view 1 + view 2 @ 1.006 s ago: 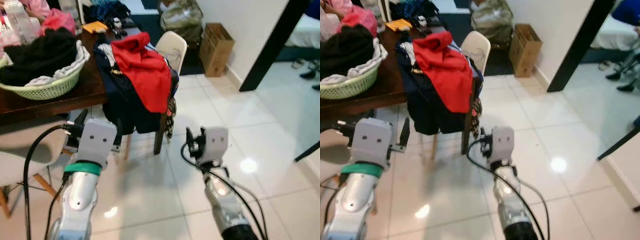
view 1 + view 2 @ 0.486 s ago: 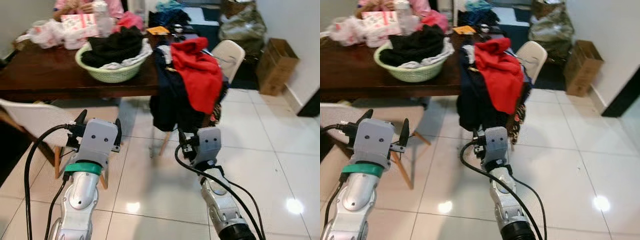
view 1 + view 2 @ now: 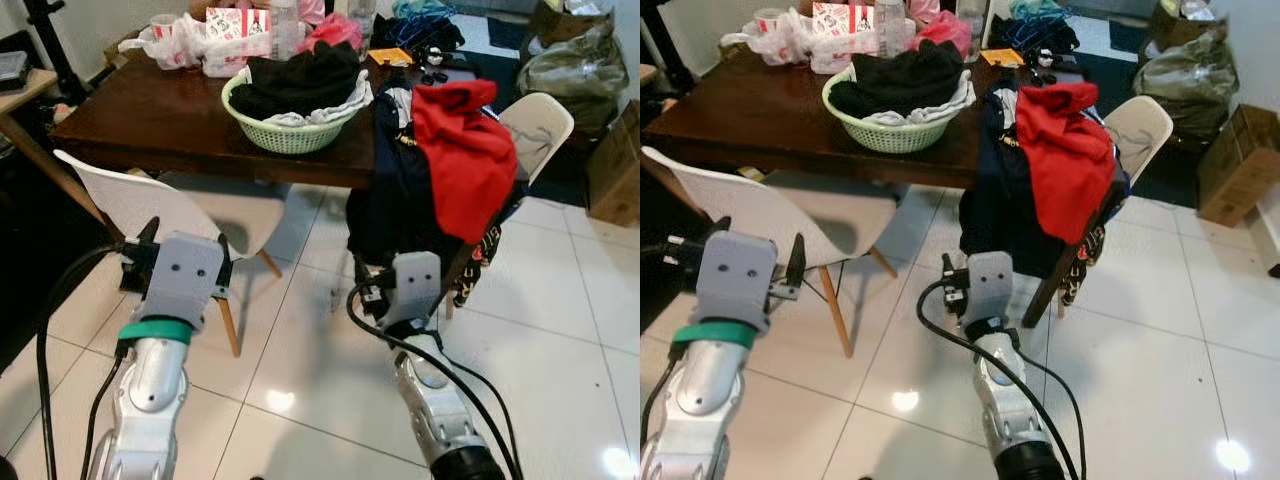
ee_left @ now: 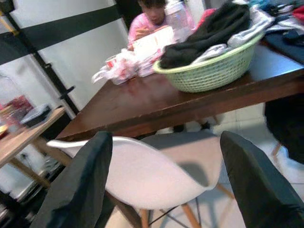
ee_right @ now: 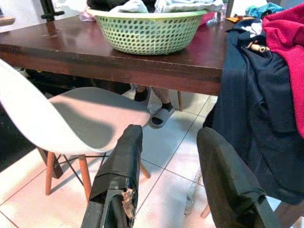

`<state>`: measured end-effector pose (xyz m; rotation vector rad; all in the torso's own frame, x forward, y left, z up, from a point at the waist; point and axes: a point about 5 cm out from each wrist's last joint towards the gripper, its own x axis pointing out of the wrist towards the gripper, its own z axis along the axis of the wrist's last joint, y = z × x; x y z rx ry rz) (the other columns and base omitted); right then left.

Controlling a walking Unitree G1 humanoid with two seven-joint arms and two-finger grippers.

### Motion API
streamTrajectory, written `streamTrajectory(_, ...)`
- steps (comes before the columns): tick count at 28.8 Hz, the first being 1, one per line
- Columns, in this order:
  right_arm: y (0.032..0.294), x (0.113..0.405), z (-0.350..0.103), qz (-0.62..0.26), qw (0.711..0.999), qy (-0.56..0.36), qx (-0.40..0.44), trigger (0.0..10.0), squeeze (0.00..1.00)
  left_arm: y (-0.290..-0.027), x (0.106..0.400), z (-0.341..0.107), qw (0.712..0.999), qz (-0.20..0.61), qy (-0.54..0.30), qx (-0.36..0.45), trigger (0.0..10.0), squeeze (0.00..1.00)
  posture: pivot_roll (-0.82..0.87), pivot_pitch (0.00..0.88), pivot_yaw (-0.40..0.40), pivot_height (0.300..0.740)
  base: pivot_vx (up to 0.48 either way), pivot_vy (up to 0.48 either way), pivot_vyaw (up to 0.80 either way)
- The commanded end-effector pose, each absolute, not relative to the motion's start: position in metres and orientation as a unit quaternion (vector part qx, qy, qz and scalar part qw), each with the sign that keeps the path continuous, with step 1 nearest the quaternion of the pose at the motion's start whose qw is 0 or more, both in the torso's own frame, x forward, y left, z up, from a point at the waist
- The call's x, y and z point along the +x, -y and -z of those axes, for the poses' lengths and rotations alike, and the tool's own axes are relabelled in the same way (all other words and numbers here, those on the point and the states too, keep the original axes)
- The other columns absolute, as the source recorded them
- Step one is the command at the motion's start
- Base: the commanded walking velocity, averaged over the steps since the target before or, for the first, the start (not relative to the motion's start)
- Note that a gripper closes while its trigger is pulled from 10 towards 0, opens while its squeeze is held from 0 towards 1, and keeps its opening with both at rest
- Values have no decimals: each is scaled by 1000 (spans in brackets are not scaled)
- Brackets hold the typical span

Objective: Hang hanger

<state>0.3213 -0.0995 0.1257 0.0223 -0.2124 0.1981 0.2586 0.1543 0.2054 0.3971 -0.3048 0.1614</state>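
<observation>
Clothes-draped table corner beyond right end effector [image 5: 171,132]

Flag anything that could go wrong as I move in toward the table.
The white chair stands between the left end effector and the table; the arm could clip it. The clothes piled on the table's corner could slide off if the right end effector snags them.

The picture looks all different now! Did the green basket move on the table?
No. The green basket sits at the same table edge, next to the red cloth as before; only the camera turned.
</observation>
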Motion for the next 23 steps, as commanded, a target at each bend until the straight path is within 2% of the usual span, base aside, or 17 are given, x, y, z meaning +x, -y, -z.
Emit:
streamTrajectory(1,104,320,-121,-89,991,94,15,10000,0,-155,260,-202,967,-79,139,198,10000,0,65,80,18,740,345,334,0)
streamTrajectory(10,107,321,-122,-79,992,93,27,10000,0,-155,260,-203,967,-76,142,197,10000,0,64,82,19,740,346,333,0)
streamTrajectory(23,109,328,-144,-60,989,124,57,10000,0,-156,261,-206,966,-67,147,202,10000,0,69,82,23,740,346,332,-750)
